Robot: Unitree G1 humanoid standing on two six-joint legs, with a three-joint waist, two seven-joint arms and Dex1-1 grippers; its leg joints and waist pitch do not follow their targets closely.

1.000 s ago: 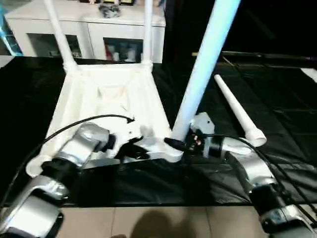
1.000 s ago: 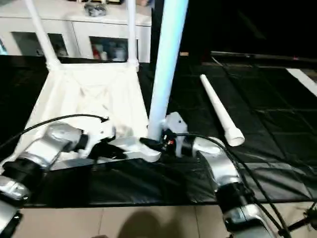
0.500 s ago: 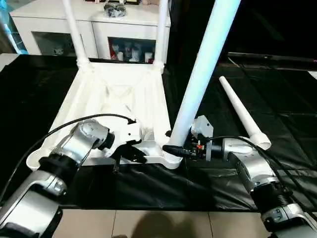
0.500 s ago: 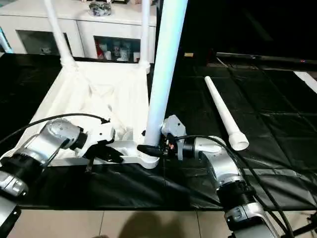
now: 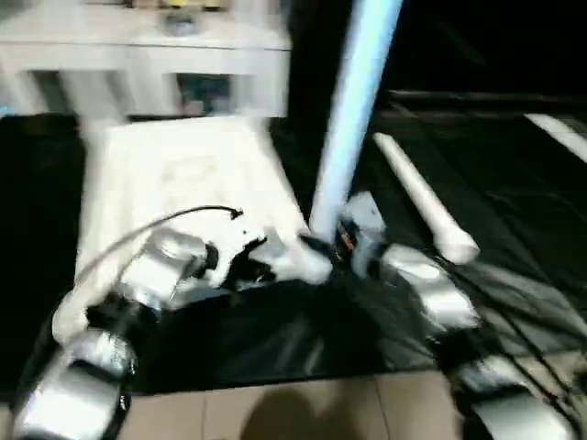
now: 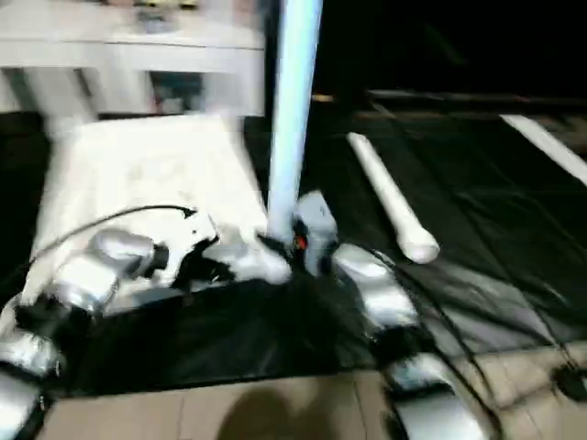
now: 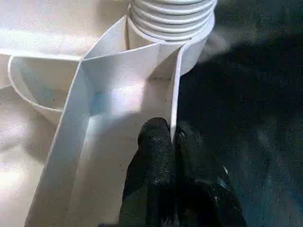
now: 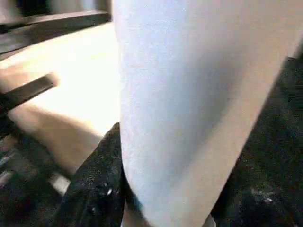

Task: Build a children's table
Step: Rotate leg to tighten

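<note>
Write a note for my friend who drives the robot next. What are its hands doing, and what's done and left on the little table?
Left gripper: jaws shut on the table top's rim, near the corner.
Right gripper: jaws around the standing leg at its base.
Table top lies upside down on the black mat.
Done: near right leg stands in its corner socket.
Left: a loose leg lies on the mat to the right; check the other corners.

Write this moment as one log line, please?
left gripper: shut on tabletop rim | right gripper: shut on upright leg | spare leg: on mat
</note>
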